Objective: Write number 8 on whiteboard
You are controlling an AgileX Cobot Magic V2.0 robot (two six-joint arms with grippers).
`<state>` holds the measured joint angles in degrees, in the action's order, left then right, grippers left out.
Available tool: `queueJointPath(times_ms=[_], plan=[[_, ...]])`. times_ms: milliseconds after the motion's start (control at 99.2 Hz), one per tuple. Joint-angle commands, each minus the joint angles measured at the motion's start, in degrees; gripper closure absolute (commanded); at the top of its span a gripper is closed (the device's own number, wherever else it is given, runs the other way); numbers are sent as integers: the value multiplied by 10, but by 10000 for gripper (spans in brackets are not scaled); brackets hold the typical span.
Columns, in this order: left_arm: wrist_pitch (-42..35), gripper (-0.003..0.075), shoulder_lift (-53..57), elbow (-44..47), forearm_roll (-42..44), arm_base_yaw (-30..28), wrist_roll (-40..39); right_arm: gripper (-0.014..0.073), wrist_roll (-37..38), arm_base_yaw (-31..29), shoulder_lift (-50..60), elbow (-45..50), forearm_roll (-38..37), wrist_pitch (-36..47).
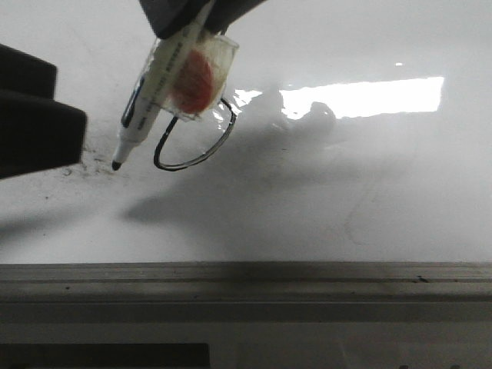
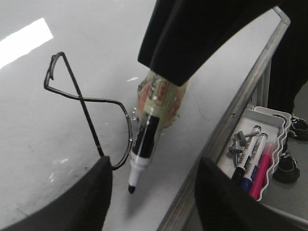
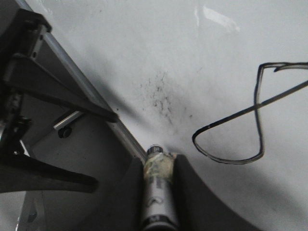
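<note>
The number 8 (image 2: 86,103) is a thin black slanted figure on the glossy whiteboard (image 2: 43,139). In the front view only its rounded lower loop (image 1: 201,154) shows. The left wrist view shows it nearly whole (image 3: 257,115). My right gripper (image 1: 201,23) is shut on a taped white-and-black marker (image 1: 150,92), which is also seen in the right wrist view (image 3: 159,192). The marker tip (image 1: 116,164) sits just left of the lower loop, off the line. I cannot tell if it touches the board. My left gripper (image 2: 154,202) is open and empty, left of the marker.
A grey metal ledge (image 1: 246,280) runs along the board's lower edge. A white tray (image 2: 276,115) beyond the ledge holds several markers (image 2: 250,159). Dark specks (image 3: 161,98) lie on the board near the marker. A window glare patch (image 1: 361,96) lies to the right.
</note>
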<state>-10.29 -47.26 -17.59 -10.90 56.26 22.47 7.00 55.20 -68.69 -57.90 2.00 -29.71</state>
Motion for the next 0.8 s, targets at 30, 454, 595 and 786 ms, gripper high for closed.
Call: queueJointPath(times_ms=[30,454,595,786], plan=[[-111,356,-50,-19,1,9,-4,652,14,5,12,-15,-5,19],[-166,617,-133,-21,1,9,-4,652,19,5,12,-15,18,4],[-176,740,-133,-21,2,9,-4,657,19,5,12,-15,20,2],[-176,741,-133,-21,5,9,-4,657,19,5,12,-15,23,-8]])
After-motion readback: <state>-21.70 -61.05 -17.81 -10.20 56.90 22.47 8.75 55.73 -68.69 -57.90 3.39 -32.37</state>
